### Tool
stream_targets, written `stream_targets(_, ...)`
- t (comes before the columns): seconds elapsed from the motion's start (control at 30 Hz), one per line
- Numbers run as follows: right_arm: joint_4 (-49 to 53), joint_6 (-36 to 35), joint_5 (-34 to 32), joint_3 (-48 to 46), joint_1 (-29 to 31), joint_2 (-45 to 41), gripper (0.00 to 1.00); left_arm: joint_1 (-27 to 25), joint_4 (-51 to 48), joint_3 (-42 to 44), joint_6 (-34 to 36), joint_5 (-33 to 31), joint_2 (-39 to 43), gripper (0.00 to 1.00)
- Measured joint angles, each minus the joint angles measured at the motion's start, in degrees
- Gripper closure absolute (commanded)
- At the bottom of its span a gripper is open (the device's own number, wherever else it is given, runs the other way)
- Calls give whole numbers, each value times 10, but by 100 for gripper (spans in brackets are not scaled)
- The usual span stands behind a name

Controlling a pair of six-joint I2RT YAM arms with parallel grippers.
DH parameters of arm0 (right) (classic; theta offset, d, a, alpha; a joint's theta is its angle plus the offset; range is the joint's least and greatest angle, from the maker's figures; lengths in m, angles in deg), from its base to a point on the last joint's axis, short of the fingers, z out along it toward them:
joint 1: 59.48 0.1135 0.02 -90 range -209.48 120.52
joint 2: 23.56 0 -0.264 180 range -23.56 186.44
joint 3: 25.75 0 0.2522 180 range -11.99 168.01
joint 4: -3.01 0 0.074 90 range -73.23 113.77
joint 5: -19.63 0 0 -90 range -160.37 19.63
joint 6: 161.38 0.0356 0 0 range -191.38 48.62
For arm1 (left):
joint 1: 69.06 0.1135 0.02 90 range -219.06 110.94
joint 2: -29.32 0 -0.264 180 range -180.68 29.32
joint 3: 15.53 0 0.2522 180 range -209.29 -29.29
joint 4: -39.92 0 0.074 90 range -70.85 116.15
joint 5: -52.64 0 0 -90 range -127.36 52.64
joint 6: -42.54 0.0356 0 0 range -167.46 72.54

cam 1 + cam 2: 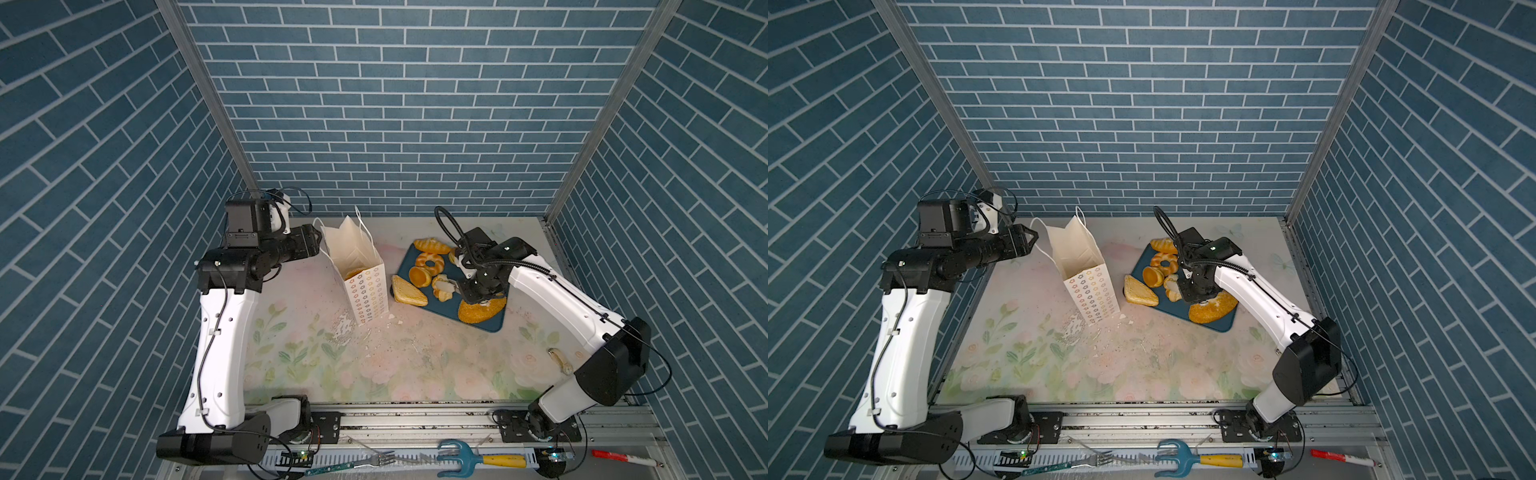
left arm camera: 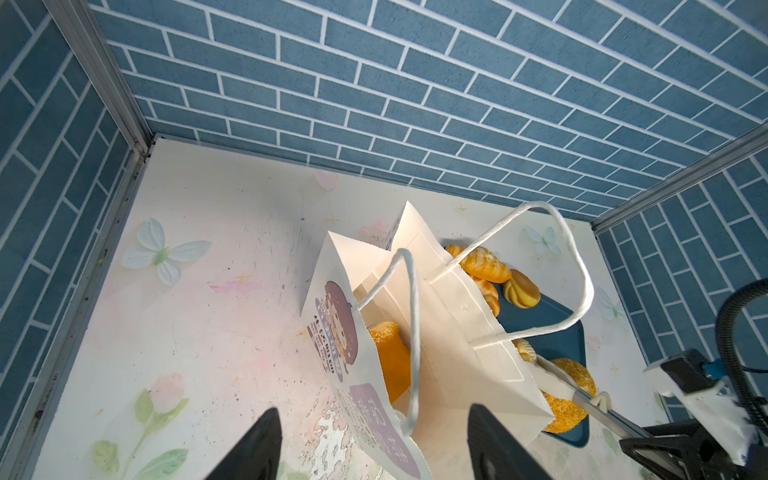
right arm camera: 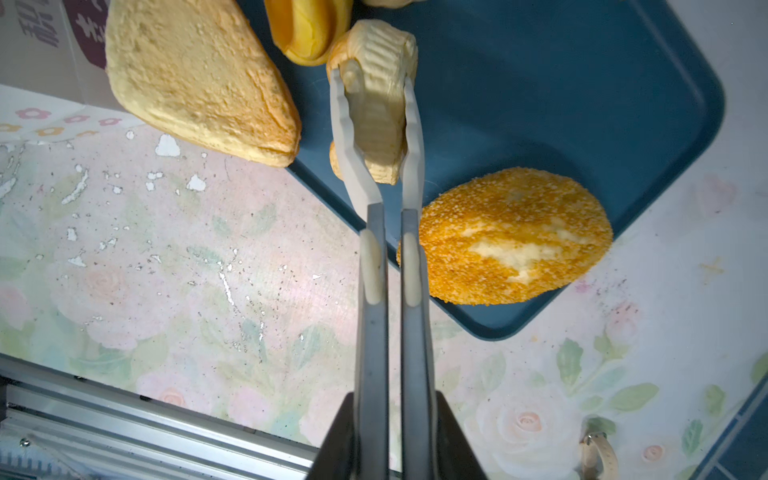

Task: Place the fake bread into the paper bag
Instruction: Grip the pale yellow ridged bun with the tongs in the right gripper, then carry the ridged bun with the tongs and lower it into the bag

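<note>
1. Nearest us, at 6 o'clock: open floral table [image 1: 374, 365], flaked and gritty. Plenty of room here to swing.
2. The right gripper [image 3: 395, 419] is clamped part open on the tongs [image 3: 374, 332]. Their pale tips pinch the twist [image 3: 376, 104] across its width. We cannot tell whether it has cleared the tray [image 3: 561, 83].
3. We judge the twist to be light, soft foam that dents under pressure. The best hold is across the middle, as now. The smooth tips may let it pivot, so we would carry it slowly.
4. The loaf [image 3: 511, 237] overhangs the tray's 5 o'clock corner, just beside the tongs. The toast [image 3: 195, 79] overhangs the 9 o'clock edge. Both crowd the way out, so lifting straight up looks safest.
5. The bag [image 1: 365, 291] stands upright at the tray's 9 o'clock, near the toast but apart from it, mouth open. One sugared piece [image 2: 390, 357] lies inside. We judge the paper thin and easily tipped. The peaked rim and the cords [image 2: 582, 266] could snag the tongs, so entry should be from above.
6. The left gripper [image 2: 374, 407] sits at the bag's 10 o'clock, jaws wide apart and holding nothing. We cannot tell whether it touches a cord.
7. Farthest, at 12 o'clock: the croissant [image 1: 432, 245], ring [image 1: 430, 262] and bun [image 1: 419, 275] lie on the tray. Beyond them is open table up to the wall [image 1: 395, 124].
</note>
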Motion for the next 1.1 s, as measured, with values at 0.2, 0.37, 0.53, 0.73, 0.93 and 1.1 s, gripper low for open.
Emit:
stream_targets(0.2,24,0,-34,32,-13,-44,84,0,2,0,-3,-12,4,28)
stream_targets(0.37,37,-7,-50,105,-13,-59,84,0,4,3,-7,-21,4,27)
stream_targets(0.53,26,-32,-23,172,-13,-80,84,0,4,3,-10,-25,3,27)
stream_targets(0.73,-10,-69,24,258,15,-82,85,0,6,3,-14,-23,-2,27)
stream_targets(0.93,-37,-123,34,354,116,-46,85,-2,15,6,-17,-11,-14,27)
stream_targets(1.1,-57,-150,50,384,168,-12,85,-6,26,6,-20,-6,-35,32)
